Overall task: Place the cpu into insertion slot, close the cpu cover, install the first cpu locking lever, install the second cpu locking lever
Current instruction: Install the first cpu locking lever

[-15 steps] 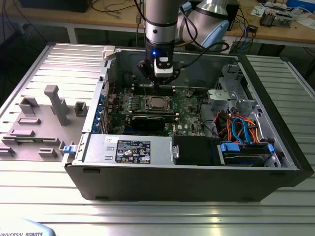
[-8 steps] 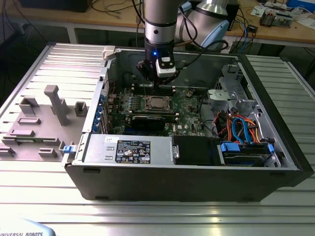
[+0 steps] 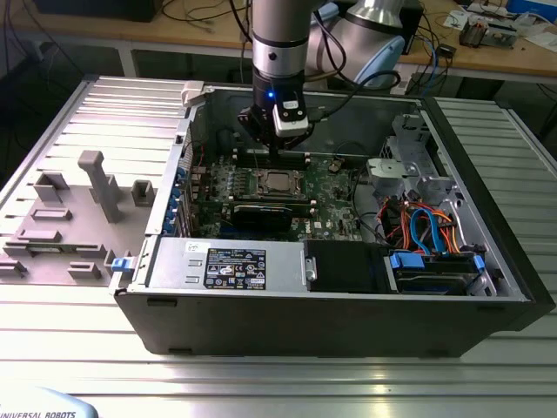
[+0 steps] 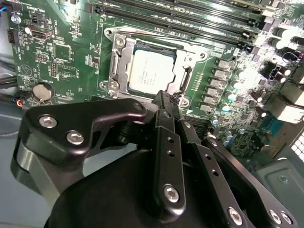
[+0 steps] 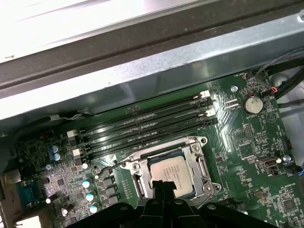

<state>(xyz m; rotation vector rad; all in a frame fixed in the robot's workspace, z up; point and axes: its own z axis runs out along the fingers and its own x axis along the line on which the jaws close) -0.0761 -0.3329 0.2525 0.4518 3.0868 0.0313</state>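
Gripper: I'm holding my gripper pinched closed with nothing between its tips, hanging low at the socket's near edge.
Cpu: the cpu is lying flat in the insertion slot, just beyond my tips (close, though I cannot tell if touching).
Cover: the cpu cover is lying down around the chip, framing it.
Why: I'm judging this closed, narrow pose is suiting work on the latching hardware beside the frame.

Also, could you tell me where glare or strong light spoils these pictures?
In the first wrist view the metal case wall is washed out white; in the second wrist view glare bleaches the capacitors near the cpu; in the exterior view the table shows a bright streak.
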